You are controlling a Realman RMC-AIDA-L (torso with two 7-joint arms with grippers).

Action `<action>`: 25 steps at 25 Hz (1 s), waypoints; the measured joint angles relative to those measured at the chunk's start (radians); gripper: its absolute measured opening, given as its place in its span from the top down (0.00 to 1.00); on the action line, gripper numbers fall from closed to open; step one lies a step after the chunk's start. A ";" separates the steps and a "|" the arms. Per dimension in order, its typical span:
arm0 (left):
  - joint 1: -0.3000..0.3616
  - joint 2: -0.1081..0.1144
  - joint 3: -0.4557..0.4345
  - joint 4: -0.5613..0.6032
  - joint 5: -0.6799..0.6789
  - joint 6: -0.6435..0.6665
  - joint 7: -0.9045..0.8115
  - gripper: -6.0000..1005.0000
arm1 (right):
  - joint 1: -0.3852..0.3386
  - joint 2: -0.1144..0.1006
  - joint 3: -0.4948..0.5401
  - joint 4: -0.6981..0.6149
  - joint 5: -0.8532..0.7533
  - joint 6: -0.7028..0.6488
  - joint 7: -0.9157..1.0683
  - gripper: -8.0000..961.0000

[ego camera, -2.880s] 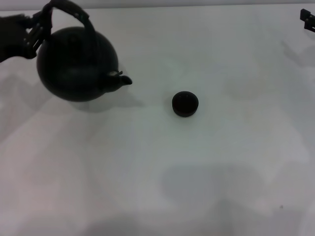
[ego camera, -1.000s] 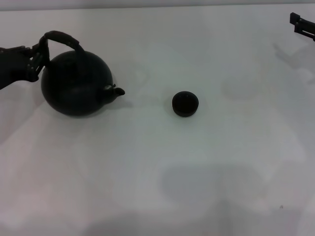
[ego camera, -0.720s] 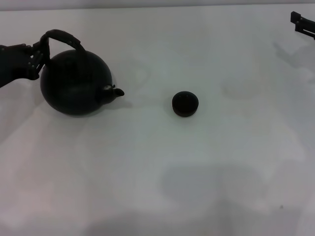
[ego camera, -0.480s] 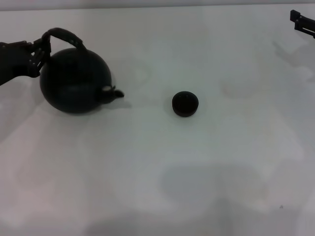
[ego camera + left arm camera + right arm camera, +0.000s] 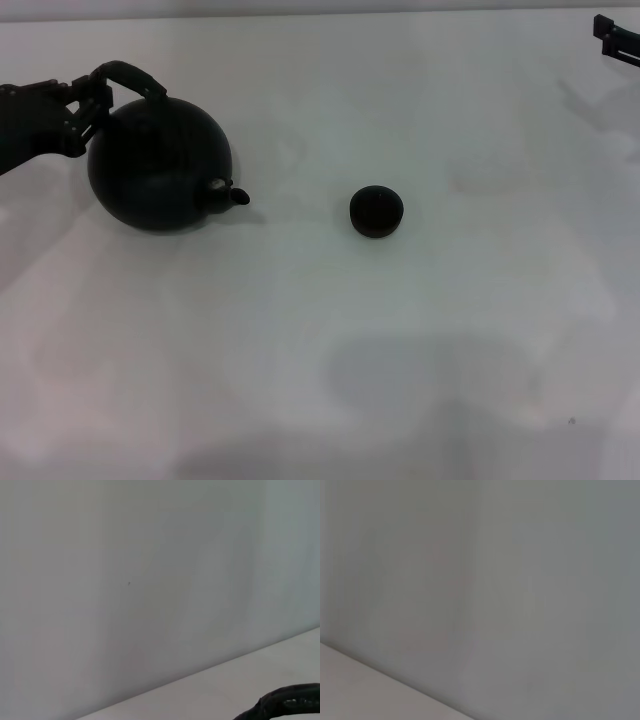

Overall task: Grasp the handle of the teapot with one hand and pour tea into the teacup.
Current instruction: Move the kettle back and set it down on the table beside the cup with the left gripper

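The round matte-black teapot [image 5: 160, 165] is at the far left of the white table, low over it or resting on it; I cannot tell which. Its short spout [image 5: 232, 196] points right toward the teacup. My left gripper [image 5: 85, 105] comes in from the left edge and is shut on the left end of the dark arched handle [image 5: 130, 75]. A piece of the handle also shows in the left wrist view [image 5: 285, 705]. The tiny dark teacup [image 5: 376, 211] stands alone near the table's middle, well right of the spout. My right gripper [image 5: 615, 35] is parked at the far right corner.
The white table [image 5: 320, 350] holds nothing but the pot and the cup. A soft shadow lies on it toward the front. A plain grey wall [image 5: 520, 580] stands behind the table.
The teapot has come down from its raised position of 2.9 s ago. In the last second it has shifted slightly and its spout has swung a little toward the front. The cup has not moved.
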 joint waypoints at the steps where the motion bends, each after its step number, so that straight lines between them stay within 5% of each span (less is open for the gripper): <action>1: -0.001 0.000 0.000 0.000 0.000 0.000 0.000 0.84 | 0.000 0.000 0.000 0.000 0.000 -0.001 -0.001 0.12; 3: -0.002 -0.001 0.001 0.000 -0.001 -0.001 0.000 0.83 | 0.001 -0.001 0.000 -0.001 0.000 -0.002 -0.006 0.12; 11: 0.003 -0.004 -0.002 0.000 -0.013 -0.013 -0.002 0.54 | 0.001 -0.003 0.002 -0.002 0.000 -0.004 -0.011 0.12; 25: 0.084 -0.003 -0.004 0.007 -0.117 0.076 0.100 0.38 | -0.002 -0.006 0.004 -0.002 0.002 -0.017 -0.011 0.12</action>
